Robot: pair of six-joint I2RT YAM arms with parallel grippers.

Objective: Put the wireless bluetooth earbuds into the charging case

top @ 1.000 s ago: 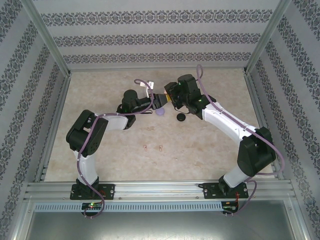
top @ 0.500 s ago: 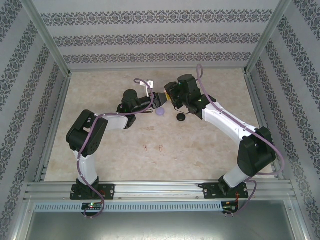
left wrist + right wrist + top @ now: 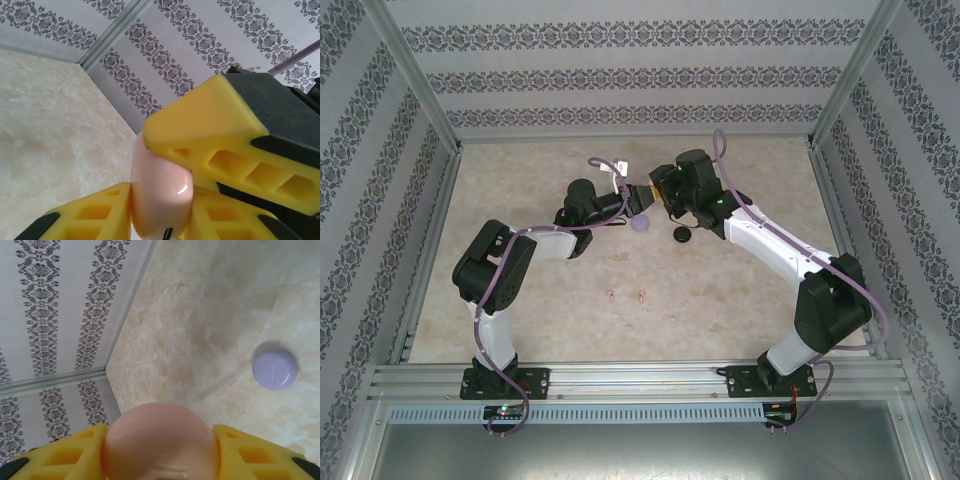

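A round pink charging case (image 3: 160, 195) hangs above the table at the back centre, between both grippers. My right gripper (image 3: 161, 445) is shut on the pink case (image 3: 161, 440), one yellow finger on each side. My left gripper (image 3: 161, 202) comes from the opposite side; its two lower yellow fingers (image 3: 95, 215) press on the case's flat faces. The right gripper's finger (image 3: 210, 130) lies over the case's top. In the top view the grippers meet at the case (image 3: 648, 199). Two pinkish-tan earbuds (image 3: 610, 296) (image 3: 641, 296) lie on the table in front.
A closed light purple case (image 3: 640, 225) (image 3: 275, 370) sits on the table just under the grippers. A black case (image 3: 681, 234) lies to its right. Patterned walls enclose the table on three sides, with a metal rail along the near edge.
My left gripper's fingers have closed in onto the pink case. Both arms and the things on the table have stayed where they were.
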